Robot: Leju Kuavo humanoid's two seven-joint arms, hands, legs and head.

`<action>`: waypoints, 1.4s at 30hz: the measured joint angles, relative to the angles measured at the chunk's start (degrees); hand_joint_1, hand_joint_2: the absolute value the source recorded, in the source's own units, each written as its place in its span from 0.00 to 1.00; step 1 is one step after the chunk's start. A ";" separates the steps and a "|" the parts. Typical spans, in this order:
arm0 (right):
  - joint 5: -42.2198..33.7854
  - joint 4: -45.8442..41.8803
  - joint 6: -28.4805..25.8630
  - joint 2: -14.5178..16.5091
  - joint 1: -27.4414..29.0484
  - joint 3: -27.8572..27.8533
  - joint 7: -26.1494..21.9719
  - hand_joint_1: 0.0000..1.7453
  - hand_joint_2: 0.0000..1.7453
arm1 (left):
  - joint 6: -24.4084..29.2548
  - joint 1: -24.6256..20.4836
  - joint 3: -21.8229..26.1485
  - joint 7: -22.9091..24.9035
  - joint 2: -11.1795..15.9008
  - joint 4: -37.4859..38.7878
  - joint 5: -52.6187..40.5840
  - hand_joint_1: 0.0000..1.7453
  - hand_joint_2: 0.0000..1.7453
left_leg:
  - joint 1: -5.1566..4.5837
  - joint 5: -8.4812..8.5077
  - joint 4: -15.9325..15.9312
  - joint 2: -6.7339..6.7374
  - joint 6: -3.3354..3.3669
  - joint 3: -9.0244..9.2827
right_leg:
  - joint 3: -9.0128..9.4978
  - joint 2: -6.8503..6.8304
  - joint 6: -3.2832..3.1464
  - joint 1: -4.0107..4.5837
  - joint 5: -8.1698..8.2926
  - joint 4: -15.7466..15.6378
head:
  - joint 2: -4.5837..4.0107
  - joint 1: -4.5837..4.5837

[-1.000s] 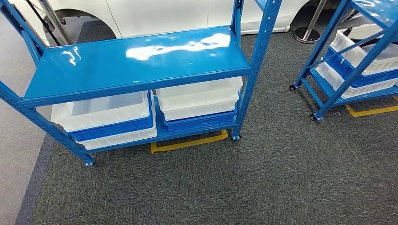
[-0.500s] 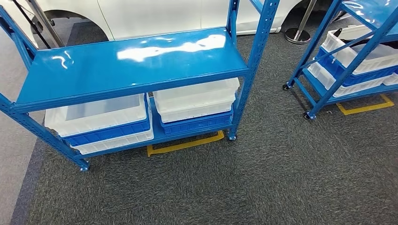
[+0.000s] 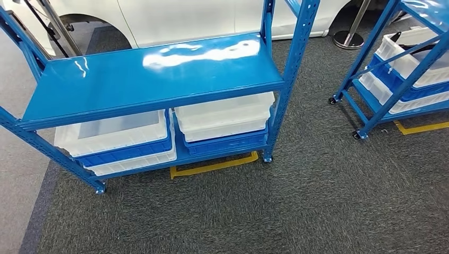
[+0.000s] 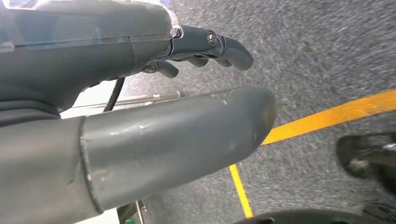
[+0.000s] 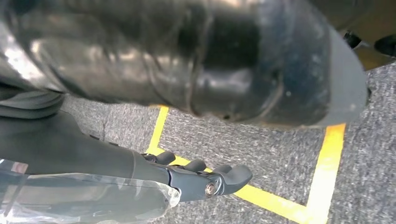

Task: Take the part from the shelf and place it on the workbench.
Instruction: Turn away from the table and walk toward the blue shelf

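A blue metal shelf stands ahead of me in the head view, its glossy middle board bare. Below it, white bins sit stacked on blue bins. A second blue shelf at the right carries more bins, and one holds a dark item that I cannot identify. My left hand hangs over the carpet with its fingers stretched out and nothing in it. My right hand also hangs, fingers straight, thumb apart, holding nothing.
Dark grey carpet lies between me and both shelves. Yellow floor tape marks the near shelf's spot. A white car stands behind the shelf, with a stanchion base beside it. Pale floor borders the carpet at the left.
The whole head picture slid a little left and then back right, so the camera swayed. The shelves and bins themselves have not moved.
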 joint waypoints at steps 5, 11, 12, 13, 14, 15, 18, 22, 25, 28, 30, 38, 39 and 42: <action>0.03 0.07 0.08 0.06 -0.10 0.00 -0.01 0.00 0.00 | 0.05 -0.07 0.17 0.00 0.02 0.00 0.08 0.00 0.00 | -0.79 3.31 -9.52 0.78 1.52 3.72 | 0.89 -0.50 1.26 0.25 -0.98 -0.32 | 0.01 0.07; 0.16 0.02 0.10 0.02 -0.11 0.00 -0.09 0.00 0.00 | 0.16 -0.12 0.30 0.09 0.02 0.00 0.09 0.00 0.00 | -0.33 2.84 -11.15 0.16 3.36 5.58 | -5.29 1.04 2.17 0.16 -6.47 11.55 | 0.01 0.16; 0.17 0.02 0.11 0.02 -0.08 0.00 -0.09 0.00 0.00 | 0.18 -0.17 0.31 0.10 0.02 0.00 0.09 0.00 0.00 | -0.43 2.57 -11.13 0.04 3.47 5.86 | -7.42 1.11 2.21 0.15 -7.06 14.60 | 0.01 0.16; 0.19 0.02 0.11 0.02 -0.05 0.00 -0.09 0.00 0.00 | 0.19 -0.17 0.32 0.10 0.02 0.00 0.10 0.00 0.00 | -0.52 2.23 -11.11 -0.13 3.50 6.29 | -8.74 1.13 2.20 0.15 -6.43 15.86 | 0.01 0.16; 0.19 0.02 0.11 0.02 -0.01 0.00 -0.09 0.00 0.00 | 0.19 -0.15 0.33 0.11 0.02 0.00 0.11 0.00 0.00 | -0.58 1.86 -11.09 -0.33 3.45 6.82 | -8.94 1.14 2.13 0.16 -4.66 14.98 | 0.01 0.16; 0.20 0.02 0.11 0.00 0.05 -0.01 -0.09 0.00 0.00 | 0.19 -0.12 0.34 0.13 0.02 0.00 0.11 0.00 0.00 | -0.61 1.41 -11.06 -0.54 3.31 7.48 | -8.06 1.17 1.98 0.18 -1.96 11.98 | 0.01 0.16; 0.20 0.10 0.13 -0.14 0.23 -0.02 -0.08 0.00 0.00 | 0.20 -0.08 0.37 0.29 -0.05 0.00 0.12 0.00 0.00 | -0.74 0.02 -10.68 -0.93 2.55 8.40 | -4.62 1.60 1.23 0.47 3.06 2.82 | 0.00 0.16; 0.21 0.14 0.17 -0.16 0.15 -0.02 -0.09 0.00 0.00 | 0.38 -0.31 0.41 0.50 -0.09 -0.02 0.05 0.00 0.00 | -0.58 -0.90 -10.47 -1.06 1.36 8.47 | -3.97 1.73 0.34 0.74 2.38 1.29 | 0.01 0.23; 0.23 0.11 0.47 -0.19 0.26 -0.03 -0.09 0.00 0.00 | 0.47 -0.32 0.43 0.58 -0.08 -0.07 -0.02 0.00 0.00 | -0.36 -4.01 -4.20 -0.48 0.34 5.71 | -2.81 1.41 -0.41 0.40 1.92 0.61 | 0.01 0.18; 0.28 0.11 0.75 -0.22 0.28 -0.04 -0.09 0.00 0.00 | 0.46 -0.23 0.43 0.62 -0.11 -0.07 -0.05 0.00 0.00 | -0.12 -6.32 5.89 -0.21 -0.22 -0.88 | -1.80 1.28 -0.71 0.50 1.04 0.53 | 0.01 0.16; 0.32 0.11 0.83 -0.22 0.23 -0.04 -0.08 0.00 0.00 | 0.44 -0.17 0.43 0.62 -0.11 -0.07 -0.07 0.00 0.00 | -0.13 -2.41 3.62 -0.20 0.03 -1.29 | -0.60 1.29 -0.64 0.54 0.24 0.52 | 0.01 0.16; 0.63 0.08 0.81 -0.13 -0.18 -0.04 0.03 0.00 0.75 | 0.45 -0.23 0.50 0.66 -0.07 -0.08 -0.17 0.00 0.00 | -0.68 3.70 -10.83 -0.01 2.73 4.56 | 1.47 1.13 1.26 0.59 -1.75 0.17 | 0.01 0.21; 0.67 0.06 0.81 -0.14 -0.21 -0.04 0.04 0.00 1.00 | 0.45 -0.18 0.50 0.66 -0.08 -0.08 -0.19 0.00 0.00 | -0.48 3.84 -11.59 0.02 2.97 5.15 | 0.80 1.20 1.43 0.62 -2.65 1.80 | 0.01 0.23; 0.72 0.04 0.84 -0.16 -0.15 -0.04 0.04 0.00 1.00 | 0.43 -0.21 0.50 0.57 -0.09 -0.09 -0.20 0.00 0.00 | -0.43 3.39 -12.12 0.02 3.44 6.09 | -5.49 1.38 1.74 0.48 -6.50 12.11 | 0.01 0.24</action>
